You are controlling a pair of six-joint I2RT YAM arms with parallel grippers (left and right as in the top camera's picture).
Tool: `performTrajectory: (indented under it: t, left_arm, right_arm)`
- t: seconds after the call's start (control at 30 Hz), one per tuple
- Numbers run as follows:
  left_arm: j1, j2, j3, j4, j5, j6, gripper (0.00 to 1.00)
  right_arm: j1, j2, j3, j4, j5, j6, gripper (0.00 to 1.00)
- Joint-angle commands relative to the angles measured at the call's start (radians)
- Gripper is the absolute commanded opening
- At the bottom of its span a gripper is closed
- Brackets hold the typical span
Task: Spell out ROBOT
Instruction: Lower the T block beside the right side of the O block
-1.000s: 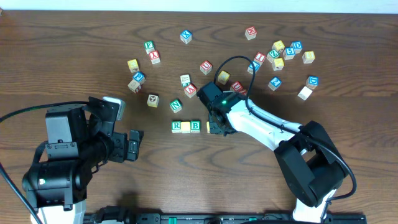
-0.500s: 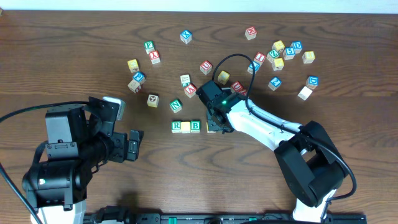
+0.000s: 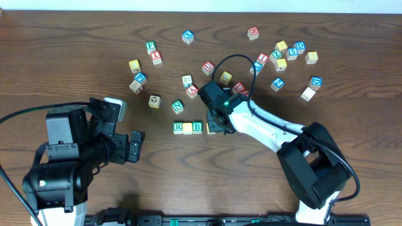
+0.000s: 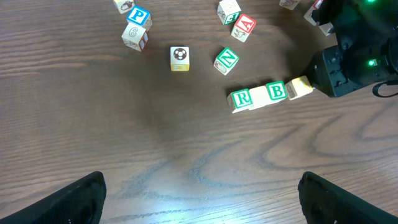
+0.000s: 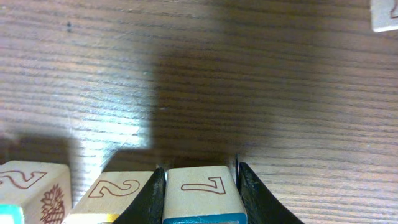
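Cube row with R cube and B cube runs 9-to-3, letter tops toward 12. Right fingers, narrowly parted, clamp blue-edged cube at 3 end. Left fingers wide, empty.

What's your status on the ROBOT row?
Left gripper open, holding nothing. Right gripper shut on blue-edged block at end of four-block row, R first, B third. Nothing in the way.
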Motion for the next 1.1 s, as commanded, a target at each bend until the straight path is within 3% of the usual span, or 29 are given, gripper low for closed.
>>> performTrajectory:
  t: [0.0, 1.07]
  left_arm:
    - [0.005, -0.001, 0.008, -0.003, 0.012, 0.01, 0.97]
    - [0.005, -0.001, 0.008, -0.003, 0.012, 0.01, 0.97]
  right_arm:
    - [0.011, -0.021, -0.003, 0.01, -0.04, -0.013, 0.01]
    - [0.059, -0.021, -0.003, -0.006, 0.085, 0.183, 0.04]
